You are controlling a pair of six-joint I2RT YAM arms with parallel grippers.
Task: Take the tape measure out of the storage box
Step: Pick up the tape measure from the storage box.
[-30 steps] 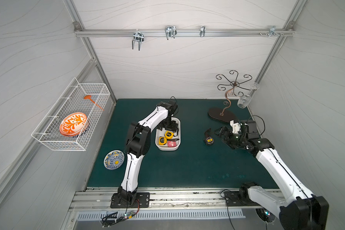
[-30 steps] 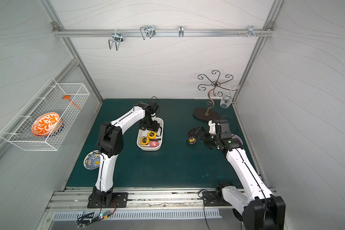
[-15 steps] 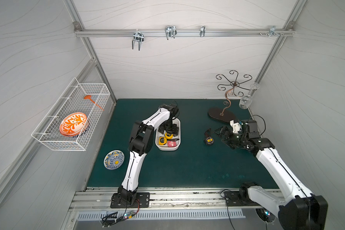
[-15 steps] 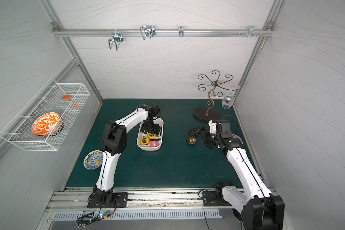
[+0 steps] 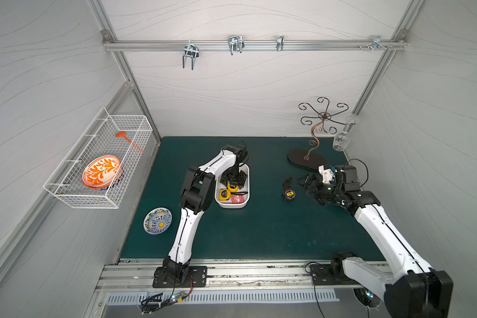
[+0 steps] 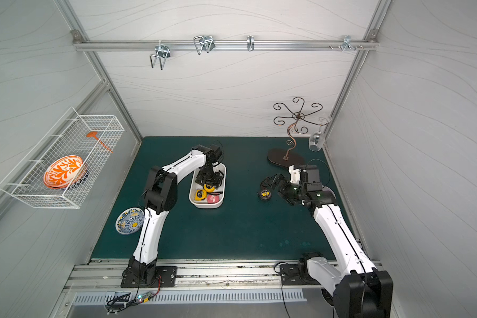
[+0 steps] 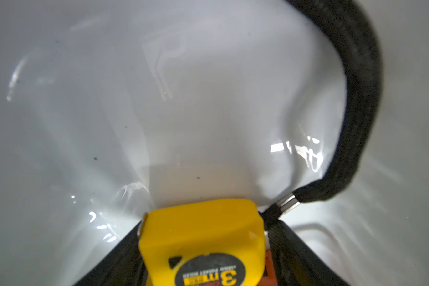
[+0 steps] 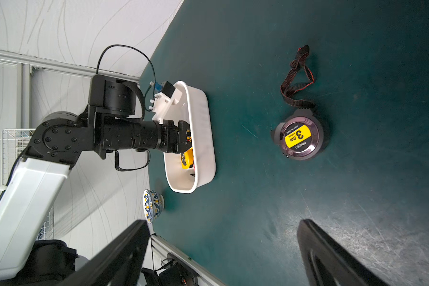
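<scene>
Left gripper (image 7: 206, 221) has lowered into storage box (image 5: 244, 198), straddling yellow tape measure (image 7: 201, 235).

You are seeing bright, even light flooding both top views, lines bowing at the edges. Just ahead of the left gripper (image 7: 204, 224), glare is streaking the storage box (image 7: 183, 99) floor; the tape measure (image 7: 198, 247) closest to it is blurring.

Left gripper (image 5: 233, 185) points down, pinching; right gripper (image 8: 223, 250) gapes.
</scene>
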